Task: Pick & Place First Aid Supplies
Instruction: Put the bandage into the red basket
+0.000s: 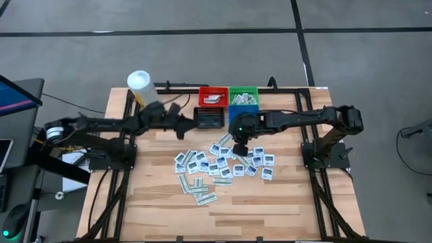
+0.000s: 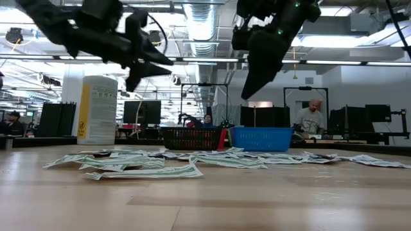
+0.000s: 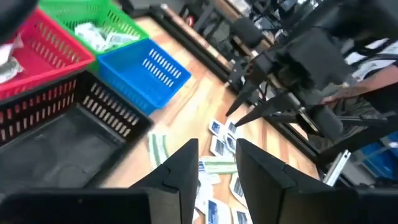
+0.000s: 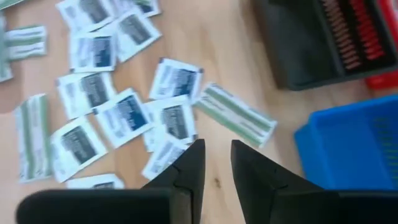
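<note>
From my station I see the white tub [image 1: 139, 84] with a yellow label standing at the table's [image 1: 155, 209] far left corner. My left gripper [image 1: 181, 128] hangs in the air just left of the black bin [image 1: 209, 119], near the far edge; in its wrist view its fingers [image 3: 180, 168] stand a little apart with nothing between them. Along the far edge, near its middle, sit the bins: the red bin [image 1: 212, 96] with a pale packet inside, the black one in front of it, the green bin [image 1: 243, 96] with several packets in it, and the blue bin [image 3: 142, 71], which the right arm mostly covers from above. The first aid supplies [image 1: 223, 164] lie scattered flat across the middle of the table: square white packets with blue print toward the right, narrow green-white strips [image 1: 197, 187] toward the left and the near edge. My right gripper [image 1: 239, 146] hovers above the far side of that scatter, not touching it; its fingers [image 4: 189, 165] are slightly parted and hold nothing.
</note>
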